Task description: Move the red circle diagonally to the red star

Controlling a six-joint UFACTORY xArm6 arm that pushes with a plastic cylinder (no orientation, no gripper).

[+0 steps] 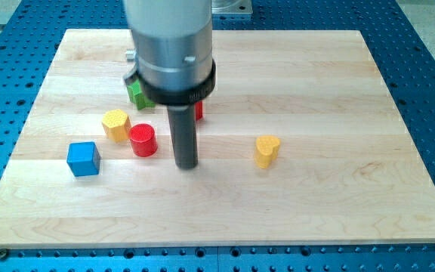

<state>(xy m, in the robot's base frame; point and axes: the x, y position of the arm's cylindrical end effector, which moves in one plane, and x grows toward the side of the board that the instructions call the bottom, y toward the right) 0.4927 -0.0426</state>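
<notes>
The red circle (143,140) is a short red cylinder standing on the wooden board left of centre. My tip (186,165) rests on the board just to the right of it, a small gap apart. A sliver of another red block (199,111), likely the red star, shows behind the rod, up and to the right of the red circle; its shape is mostly hidden by the arm.
A yellow hexagon block (115,124) touches the red circle's upper left. A blue cube (83,159) lies further left. A green block (137,93) sits partly hidden under the arm. A yellow heart block (266,150) lies to the right. The board's edge (217,245) runs along the bottom.
</notes>
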